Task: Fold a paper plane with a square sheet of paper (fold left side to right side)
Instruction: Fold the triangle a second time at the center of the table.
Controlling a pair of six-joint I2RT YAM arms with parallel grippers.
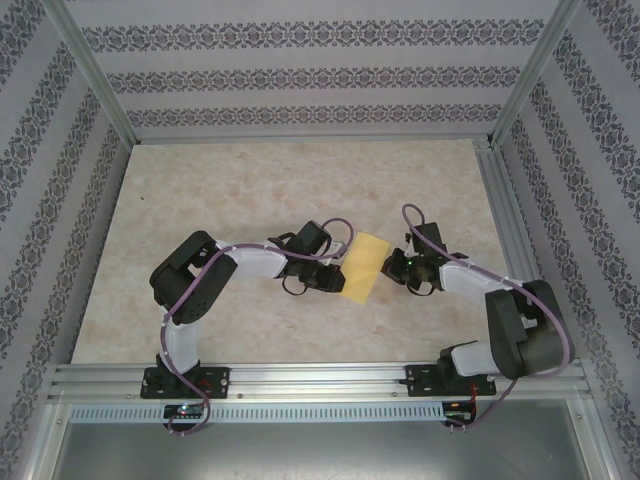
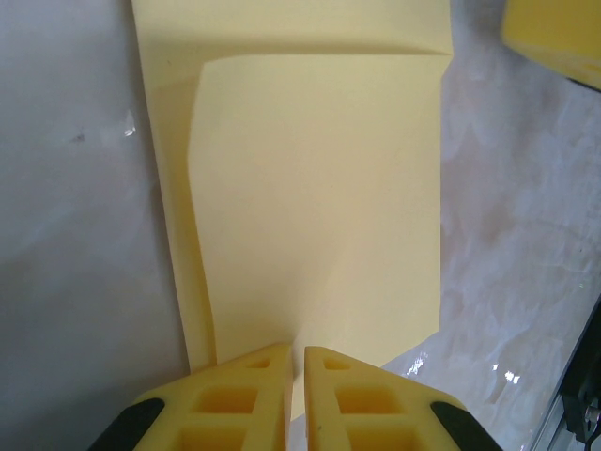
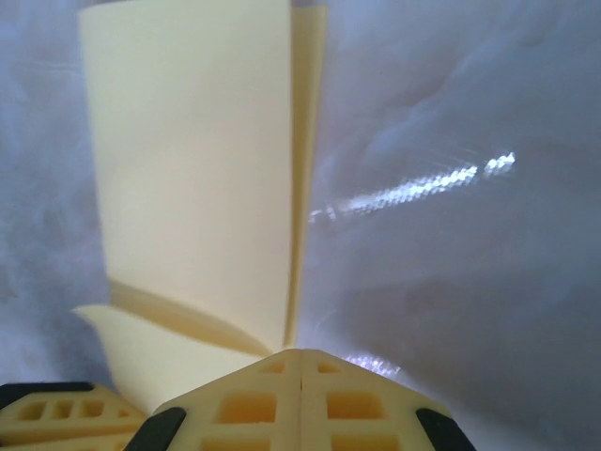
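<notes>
The square sheet of paper (image 1: 365, 265) is pale yellow and lies mid-table between the two grippers, with one flap raised and bent over the rest. In the left wrist view the sheet (image 2: 319, 188) fans out from my left gripper (image 2: 297, 352), which is slightly open at its near edge; from above, that gripper (image 1: 338, 278) sits at the sheet's left side. My right gripper (image 3: 300, 355) is shut, its tips meeting the sheet's (image 3: 188, 169) right edge; whether paper is pinched I cannot tell. From above it (image 1: 398, 268) stands at the sheet's right side. A paper plane is out of view.
The beige marbled tabletop (image 1: 250, 190) is ringed by an aluminium frame (image 1: 500, 200) and patterned walls. A metal rail (image 1: 320, 385) carries both arm bases along the near edge. The right gripper's yellow finger (image 2: 554, 38) shows in the left wrist view's corner.
</notes>
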